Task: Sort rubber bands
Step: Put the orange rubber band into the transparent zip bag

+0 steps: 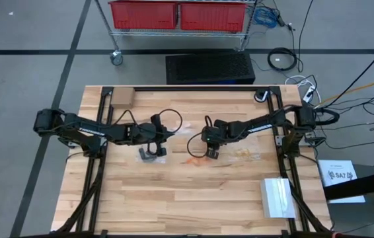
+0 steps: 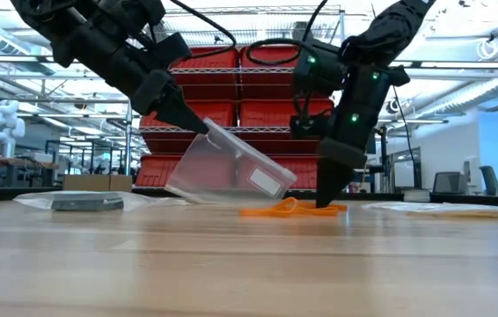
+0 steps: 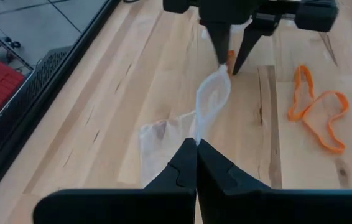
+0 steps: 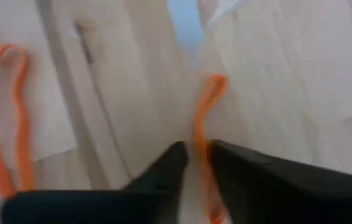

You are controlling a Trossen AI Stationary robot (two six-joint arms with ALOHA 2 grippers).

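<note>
Our right gripper [image 4: 196, 163] has its fingers nearly closed on a single orange rubber band [image 4: 204, 118], pinched between the tips down at the table [image 1: 193, 205] surface; the band's free loop runs forward toward the mouth of a clear plastic bag [image 3: 212, 99]. Our left gripper [image 3: 196, 146] has its fingers pressed together on the edge of that bag, holding it tilted up off the wood with its opening turned toward the right gripper, as the low view shows.

Both grippers work near the middle of the table, somewhat toward its far edge. One more orange band lies loose on the wood just beside the right gripper. A flat bag with tan bands [image 1: 245, 154] lies toward the right edge, and another bag with dark contents [image 2: 82, 202] lies on the left side.

We judge that we are in the step of loading orange bands into the held bag. Next we need to carry the pinched band in past the bag's lip, keep the left grip steady so the mouth stays open, then release and go for the loose one.
</note>
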